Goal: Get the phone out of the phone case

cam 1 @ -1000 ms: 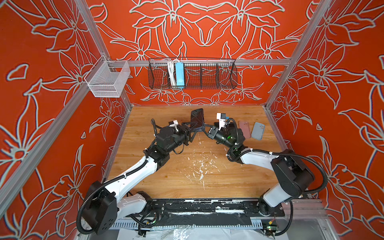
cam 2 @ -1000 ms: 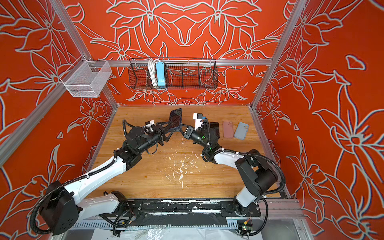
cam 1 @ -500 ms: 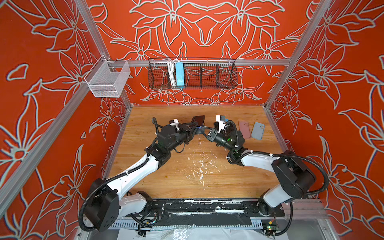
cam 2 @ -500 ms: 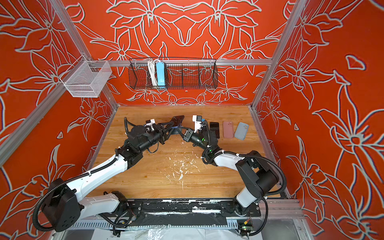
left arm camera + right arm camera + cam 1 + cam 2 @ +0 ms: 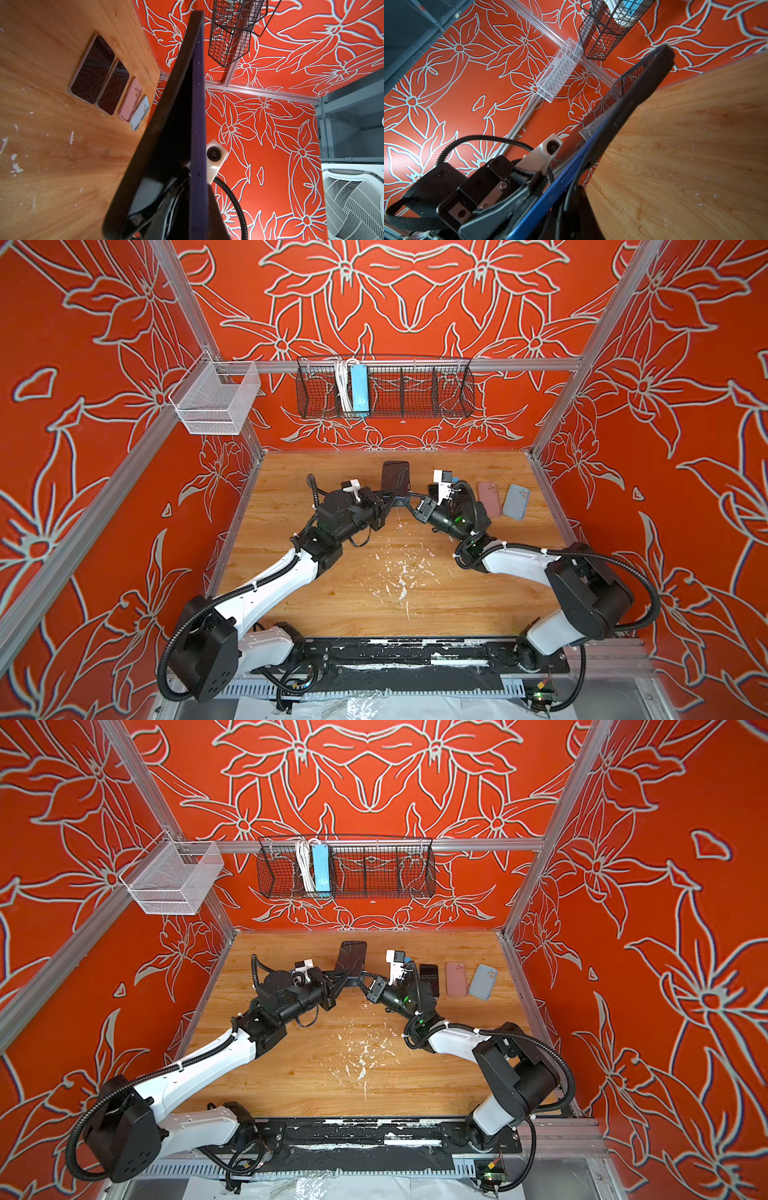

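1. Phone (image 5: 395, 479) is held tilted up in the air over the back middle of the surface (image 5: 332, 593), between the two arms.
2. Around it, the phone case (image 5: 198, 124) shows as a dark shell beside the phone's blue-purple side frame in both wrist views. The phone looks partly out of it, so I judge the removal not yet done.
3. Both tools meet at its lower end. The left tool (image 5: 388, 502) is pressed together there, with one pad apparently on the dark glass. The right tool (image 5: 409, 501) is clamped from the opposite side, seemingly on the case rim. Exactly which layer each pad bears on I cannot tell.
4. Handling, as I judge it: the phone is a stiff, fairly dense slab with slick glass, and a drop could break it. The case is light, flexible and grippy.
5. Best holds are probably across the phone's flat faces and at a corner lip of the case, where it should peel back most easily.
6. A pink case (image 5: 488, 497) and a pale blue case (image 5: 515, 502) lie flat on the surface, well apart from the tools.
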